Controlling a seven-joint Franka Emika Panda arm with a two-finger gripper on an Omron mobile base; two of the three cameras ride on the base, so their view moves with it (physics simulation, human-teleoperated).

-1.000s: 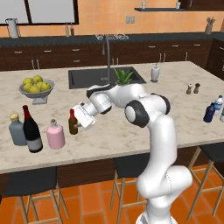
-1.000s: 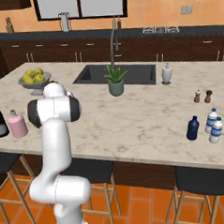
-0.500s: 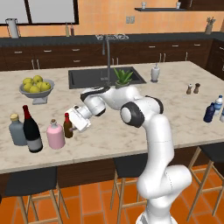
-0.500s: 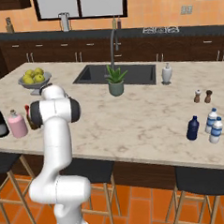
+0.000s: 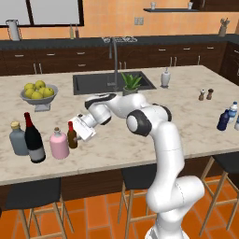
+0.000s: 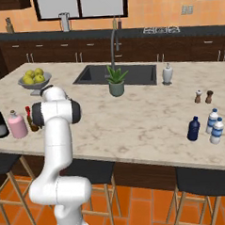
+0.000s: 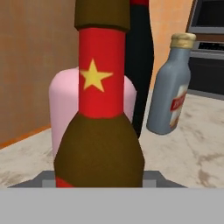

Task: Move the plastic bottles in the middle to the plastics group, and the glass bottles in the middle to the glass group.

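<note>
My gripper (image 5: 77,133) is shut on the slim brown bottle (image 5: 72,136) with the red cap, at the counter's left end. In the hand view that brown bottle (image 7: 103,131) stands right in front with its red star label. The pale-pink bottle (image 5: 59,144) stands right beside it on the left; I cannot tell if they touch. Beyond are the tall dark wine bottle (image 5: 33,140) and the squat grey bottle (image 5: 18,139) with a yellow cap. The navy-blue bottle (image 6: 193,129) stands at the far right next to two white bottles (image 6: 214,126) with blue bands.
A bowl of yellow fruit (image 5: 39,92) sits behind the glass bottles. The sink (image 5: 112,83), a potted plant (image 5: 130,84) and a white soap dispenser (image 5: 165,78) line the counter's back. Salt and pepper shakers (image 5: 205,94) stand toward the right.
My gripper has carried the brown bottle left and down, from beside the pink bottle's right to close against it. The other bottles have not moved.
</note>
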